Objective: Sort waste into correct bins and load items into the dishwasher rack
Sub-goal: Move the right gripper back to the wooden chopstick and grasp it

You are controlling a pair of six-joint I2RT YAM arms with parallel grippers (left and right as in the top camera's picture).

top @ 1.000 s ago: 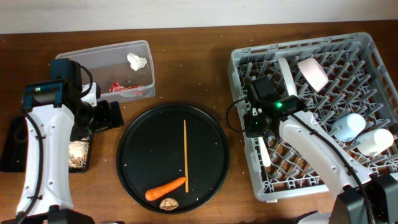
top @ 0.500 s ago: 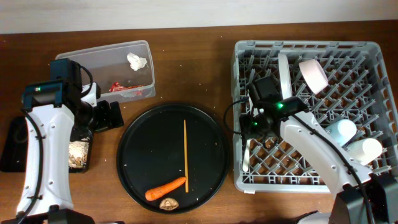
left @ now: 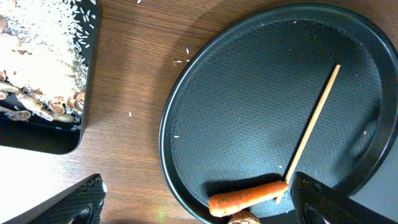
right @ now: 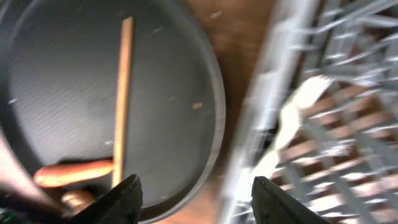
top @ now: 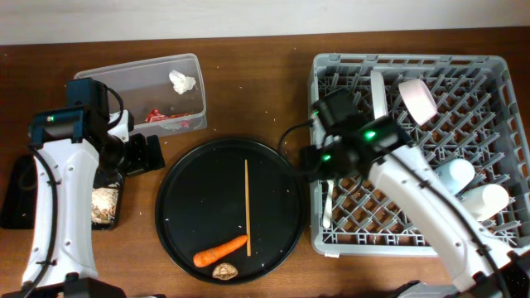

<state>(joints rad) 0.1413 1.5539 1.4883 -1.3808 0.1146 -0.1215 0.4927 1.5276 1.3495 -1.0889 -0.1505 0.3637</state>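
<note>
We take the large round black tray (top: pixel 178 178) as our landmark. On it, the thin wooden stick (top: pixel 246 203) lies near the middle. The orange carrot (top: pixel 221 250) lies by the tray's lower rim, its tip touching the stick's end, and the small brown lump (top: pixel 224 271) sits just beside the carrot.

The left gripper (top: pixel 142 154) hangs just off the tray's left rim, fingers spread wide and holding nothing. The right gripper (right: pixel 196 193) hovers at the tray's right rim, fingers apart and empty.

Right of the tray stands the dishwasher rack (top: pixel 497 66). It holds the white plate (top: pixel 378 91) on edge, the pink bowl (top: pixel 417 98), the light blue cup (top: pixel 455 174), the cream cup (top: pixel 487 199) and, on the side nearest the tray, the white fork (top: pixel 328 203).

Above and left of the tray, the clear tub (top: pixel 124 83) holds the crumpled white paper (top: pixel 182 81) and the red wrapper (top: pixel 166 117). Farther left of the tray, the shallow black tray (top: pixel 16 199) holds the beige crumbs (top: pixel 104 203).
</note>
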